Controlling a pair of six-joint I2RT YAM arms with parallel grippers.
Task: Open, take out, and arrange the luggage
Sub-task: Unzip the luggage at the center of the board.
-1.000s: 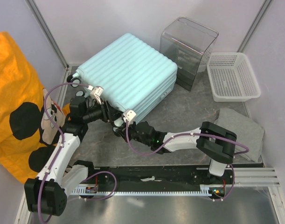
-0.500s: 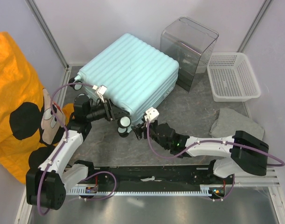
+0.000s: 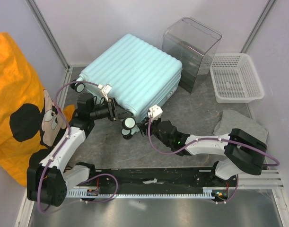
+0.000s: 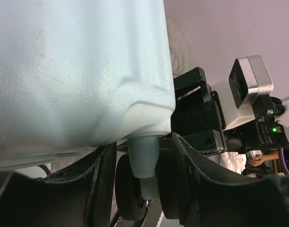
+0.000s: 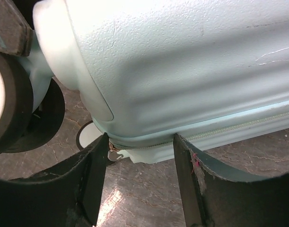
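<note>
the luggage (image 3: 132,71) lies shut, ribbed shell up, on the worktop (image 3: 191,113) toward its far left corner, just beside a clear box (image 3: 191,45). the left gripper (image 3: 118,112) has its jaws clamped on a spinner wheel (image 4: 135,198) at the near corner of the luggage. the right gripper (image 5: 139,146) is at the same corner, jaws apart, with the zipper seam between them

Grey marbled tabletop (image 3: 191,111) carries mint ribbed hard-shell suitcase (image 3: 130,71), clear plastic box (image 3: 191,45), white mesh basket (image 3: 239,98), folded grey cloth (image 3: 248,125).
</note>
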